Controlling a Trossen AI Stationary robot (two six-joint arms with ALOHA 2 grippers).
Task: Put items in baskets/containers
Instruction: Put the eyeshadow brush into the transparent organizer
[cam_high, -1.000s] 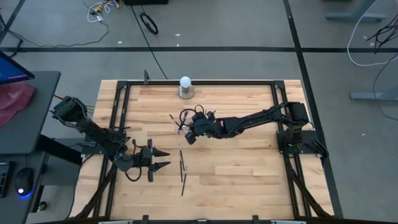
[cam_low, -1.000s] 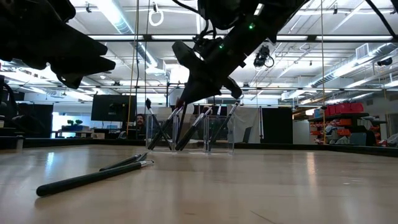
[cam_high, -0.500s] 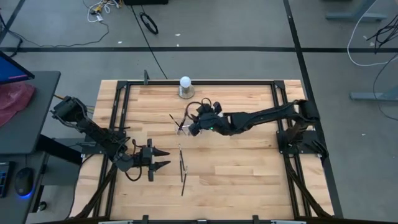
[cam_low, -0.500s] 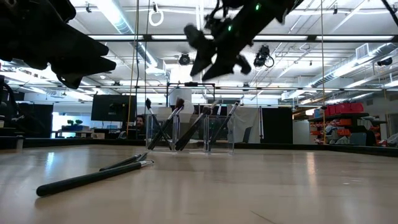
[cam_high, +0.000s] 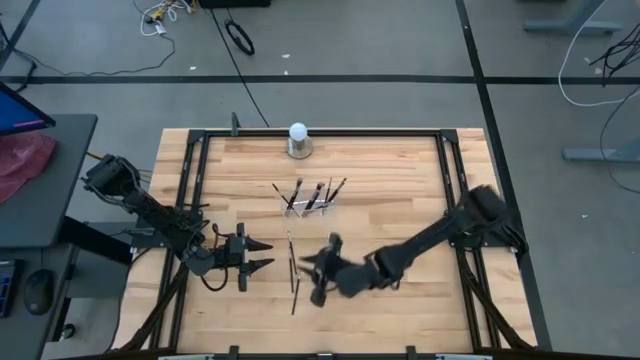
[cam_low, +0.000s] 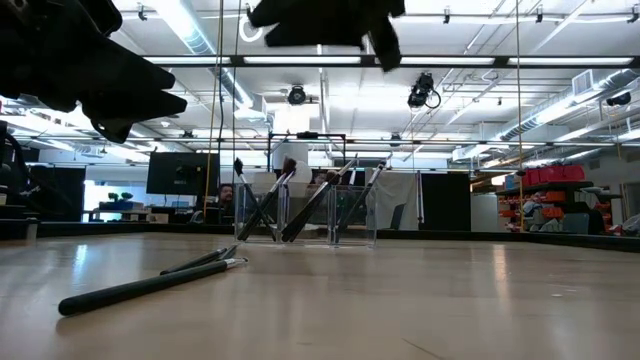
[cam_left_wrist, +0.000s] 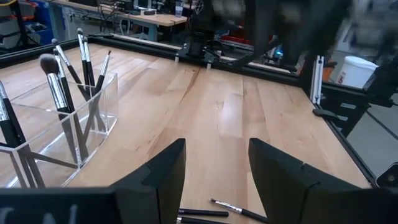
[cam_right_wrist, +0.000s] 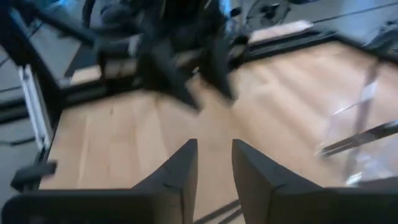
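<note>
The wooden surface (cam_high: 400, 200) carries everything, inside a black frame. The right arm reaches low across its near half, and the right pincer (cam_high: 320, 272) hovers just beside the loose brushes (cam_high: 292, 268); its two fingers stand a little apart, with nothing between them. The left arm comes in from the left edge, and the left pincer (cam_high: 262, 255) hangs near the same brushes, on their other side, with its fingers partly open and empty. The clear holder (cam_high: 312, 203) stands near the middle of the surface, toward the far side, well apart from both pincers. Several brushes lean in it (cam_low: 300, 205) with their bristle tips up. Two or three loose brushes lie flat on the wood (cam_low: 150, 282) between the pincers. A white ball (cam_high: 298, 131) on a grey base rests at the far edge.
</note>
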